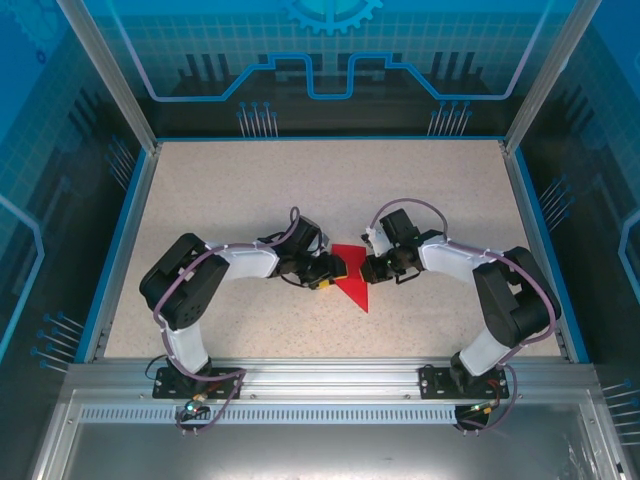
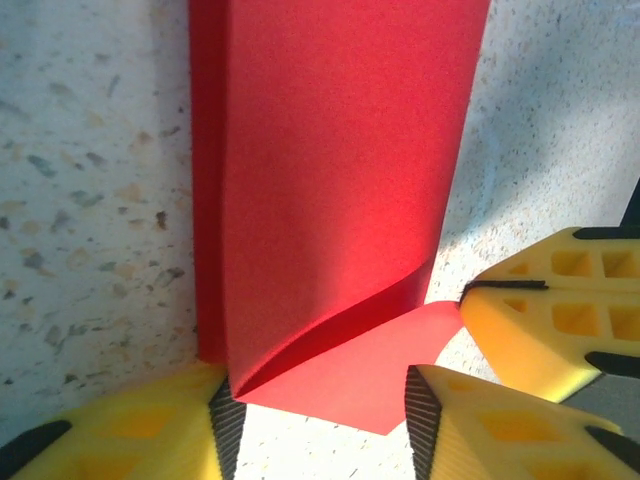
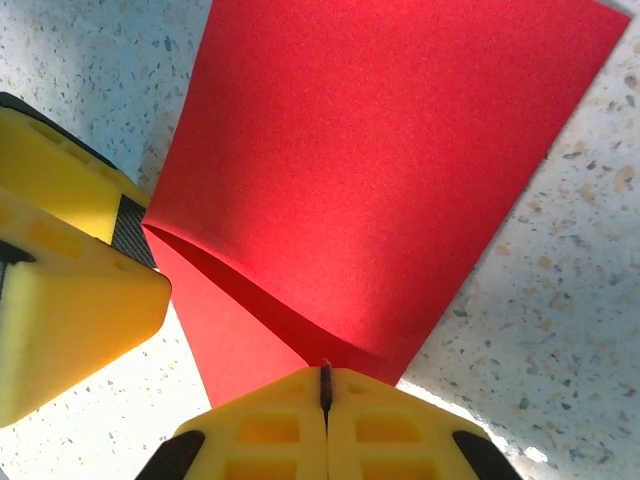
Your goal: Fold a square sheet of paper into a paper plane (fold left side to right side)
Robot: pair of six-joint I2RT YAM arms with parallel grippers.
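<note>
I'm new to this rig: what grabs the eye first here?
A bright red paper, partly folded over itself, lies in the middle of the speckled table. The right gripper is shut, seemingly pinching its edge, while the left gripper stands open around another end.

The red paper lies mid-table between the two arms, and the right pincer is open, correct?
No: the right pincer is shut, closed tight at the edge of the red paper, as the right wrist view shows. The rest is correct.
</note>
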